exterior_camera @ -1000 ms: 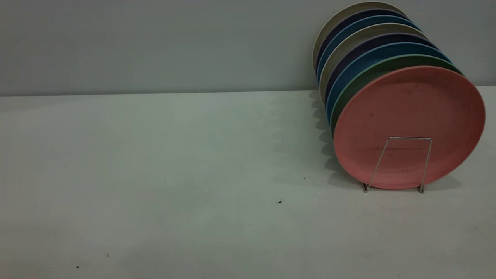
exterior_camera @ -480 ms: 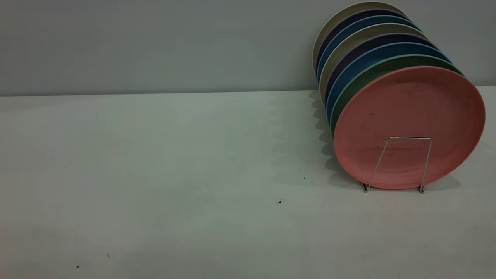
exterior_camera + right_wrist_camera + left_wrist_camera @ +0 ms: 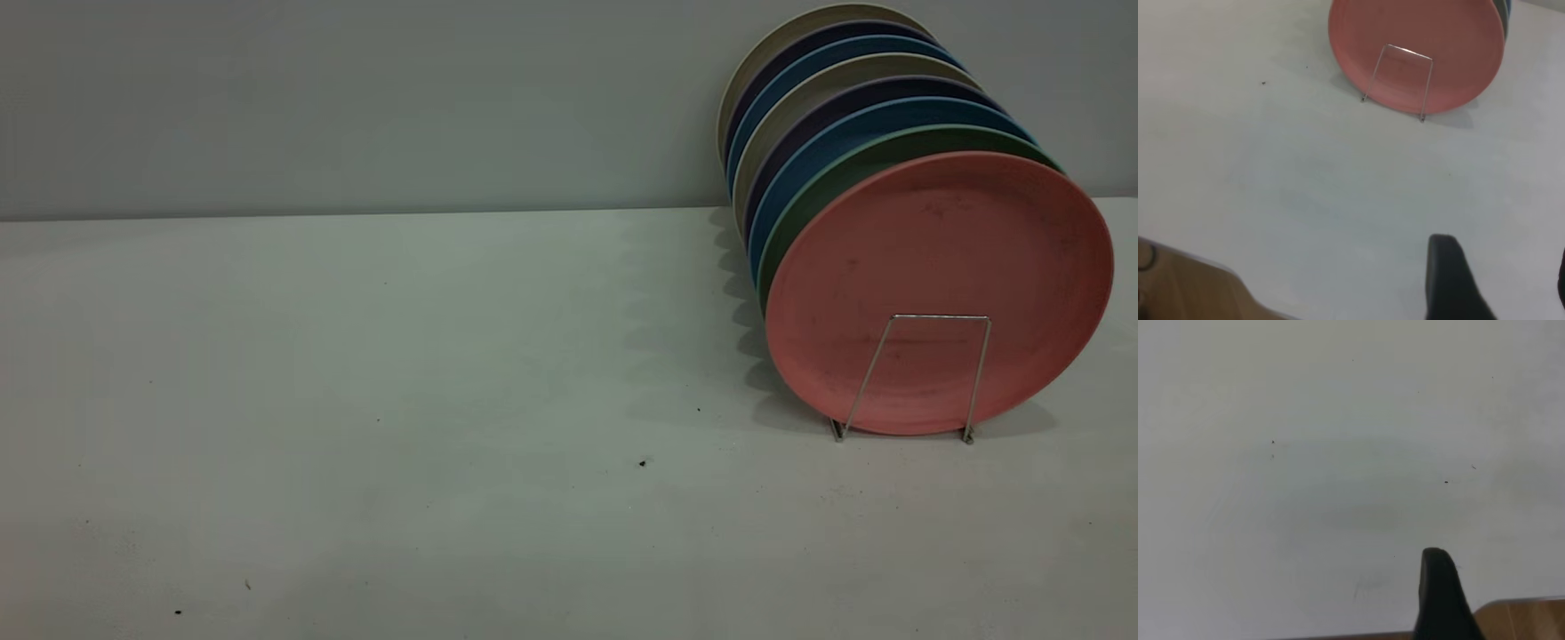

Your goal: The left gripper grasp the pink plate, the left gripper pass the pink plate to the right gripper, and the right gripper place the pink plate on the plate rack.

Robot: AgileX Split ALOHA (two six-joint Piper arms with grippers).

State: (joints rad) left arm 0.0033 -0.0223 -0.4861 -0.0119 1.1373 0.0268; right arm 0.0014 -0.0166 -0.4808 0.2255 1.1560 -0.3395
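Well, the pale matte table (image 3: 356, 400) runs wide and bare under a plain grey wall (image 3: 356, 107), with only a few dark specks (image 3: 642, 462) on it. The left gripper (image 3: 1438, 587) hangs over the open tabletop near its front edge, with a wooden surface (image 3: 1531, 617) showing just past that edge; it is released, and nothing shows in it. Neither gripper appears in the exterior view.

The right gripper (image 3: 1503, 267) is released and holds nothing: one black finger (image 3: 1448, 280) and a dark sliver at the frame edge stand apart with bare table between. It also sits over the table near the front edge. Well ahead of it the pink plate (image 3: 942, 258) stands on edge in the plate rack (image 3: 942, 316), front-most in a row of upright plates (image 3: 853, 98), behind one wire loop. Open table lies between gripper and rack.
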